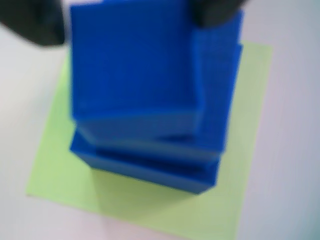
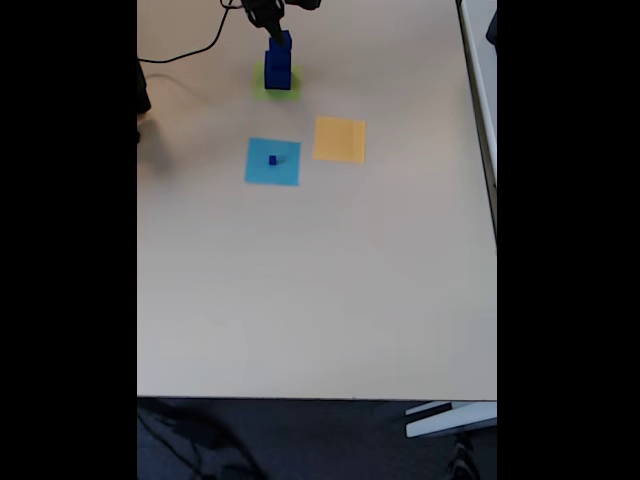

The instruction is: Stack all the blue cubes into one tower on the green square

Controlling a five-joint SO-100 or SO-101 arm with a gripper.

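In the fixed view, a black cable (image 2: 190, 50) is trailing across the counter (image 2: 320, 290) near its far left corner. Just right of it the green square (image 2: 262, 92) is lying close to the far edge, and the tower (image 2: 278, 66) of blue cubes is standing on it. The gripper (image 2: 268, 22) is hanging over the tower's top; in the wrist view its dark fingers (image 1: 215, 12) are sitting to either side of the top cube (image 1: 132, 60), seemingly closed on it, though blur is leaving the contact uncertain. The lower cubes (image 1: 150, 167) are showing as offset steps beneath, so the stack is looking slightly twisted. Nearer the counter's middle, the tiny blue cube (image 2: 272, 160) is waiting on the light-blue square (image 2: 272, 162), with the orange-yellow square (image 2: 339, 139) just right of it. My worry is that a skewed release or a finger dragging upward is likely to nudge the misaligned tower and topple it off the green square
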